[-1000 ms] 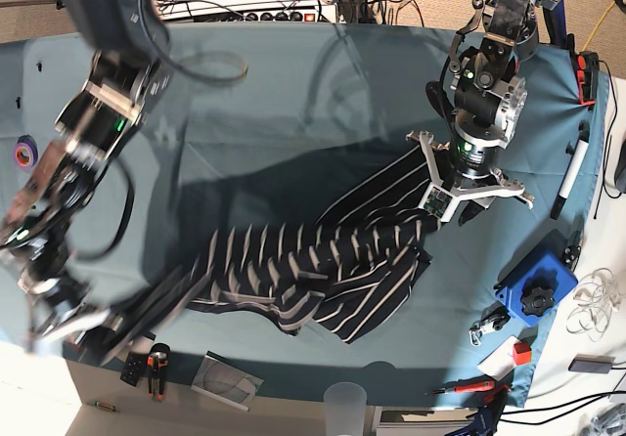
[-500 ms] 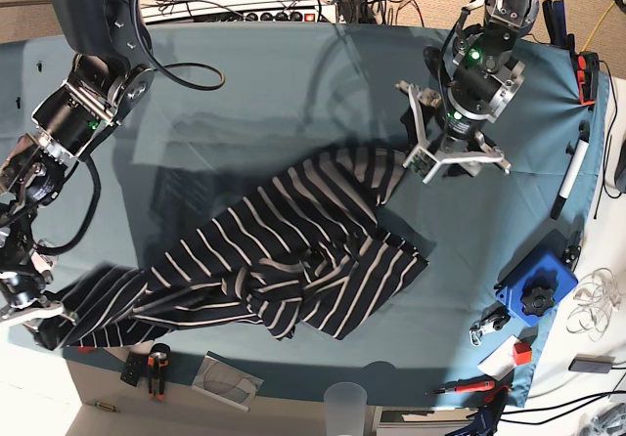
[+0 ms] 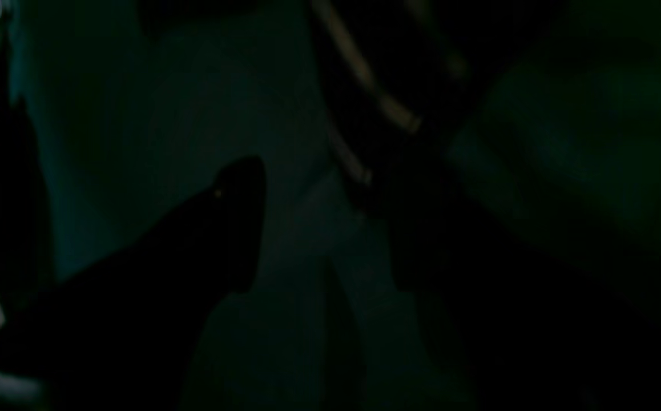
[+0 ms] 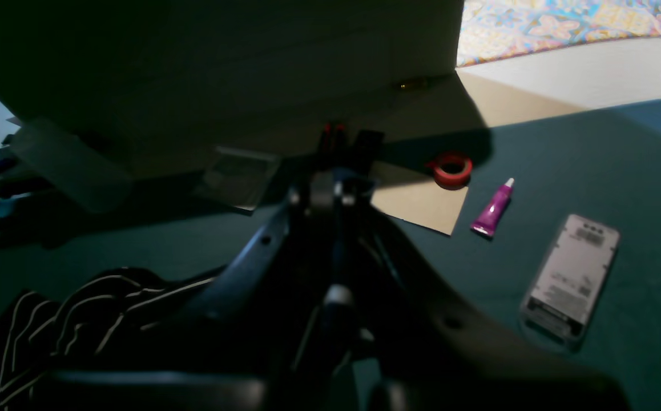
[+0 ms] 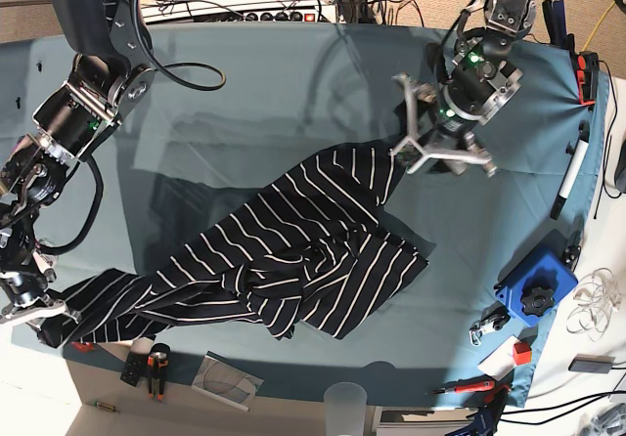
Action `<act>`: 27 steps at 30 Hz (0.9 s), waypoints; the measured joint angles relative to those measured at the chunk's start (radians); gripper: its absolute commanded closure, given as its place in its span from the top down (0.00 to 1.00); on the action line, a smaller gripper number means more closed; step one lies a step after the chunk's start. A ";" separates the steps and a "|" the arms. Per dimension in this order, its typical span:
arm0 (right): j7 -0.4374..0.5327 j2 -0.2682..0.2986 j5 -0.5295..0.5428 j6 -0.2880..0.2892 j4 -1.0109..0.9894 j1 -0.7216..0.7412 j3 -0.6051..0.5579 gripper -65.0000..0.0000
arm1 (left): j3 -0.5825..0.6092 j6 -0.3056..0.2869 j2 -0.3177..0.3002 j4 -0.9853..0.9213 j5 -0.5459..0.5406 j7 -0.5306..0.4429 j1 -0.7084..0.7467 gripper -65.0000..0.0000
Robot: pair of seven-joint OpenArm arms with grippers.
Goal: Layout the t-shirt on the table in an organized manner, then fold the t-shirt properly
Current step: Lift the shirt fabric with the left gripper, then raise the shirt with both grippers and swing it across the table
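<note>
While the teal worktop (image 5: 264,74) fills most of the base view, the t-shirt (image 5: 284,260) lies crumpled across its middle and near side, stretched in a long diagonal from the near left corner up toward the far right. Its striped cloth bunches in folds at the centre. At the near left corner the right end effector (image 5: 44,321) is pressed together, pinching one end of the t-shirt right at the worktop's edge. Toward the far right, the left end effector (image 5: 440,148) hangs with its fingers spread wide just above the other end of the t-shirt, holding nothing. Seen from the right wrist, a grey device (image 4: 571,277), a red tape roll (image 4: 451,169) and a purple tube (image 4: 493,208) lie on the worktop.
</note>
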 measured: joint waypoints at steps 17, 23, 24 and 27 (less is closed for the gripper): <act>-0.034 -0.005 0.000 0.003 -0.001 -0.008 0.000 0.00 | 0.150 0.140 0.001 -0.165 0.121 -0.084 -0.055 0.52; -0.039 -0.005 0.000 0.002 -0.001 -0.008 0.000 0.00 | 0.167 0.192 0.002 -0.209 0.117 -0.085 -0.100 0.30; -0.045 -0.005 0.000 0.003 -0.001 -0.008 0.000 0.00 | 0.166 0.220 0.000 -0.220 0.118 -0.084 -0.105 0.18; -0.063 -0.005 0.000 0.003 -0.001 -0.008 0.000 0.00 | 0.165 0.298 -0.001 -0.225 0.116 -0.080 -0.108 0.00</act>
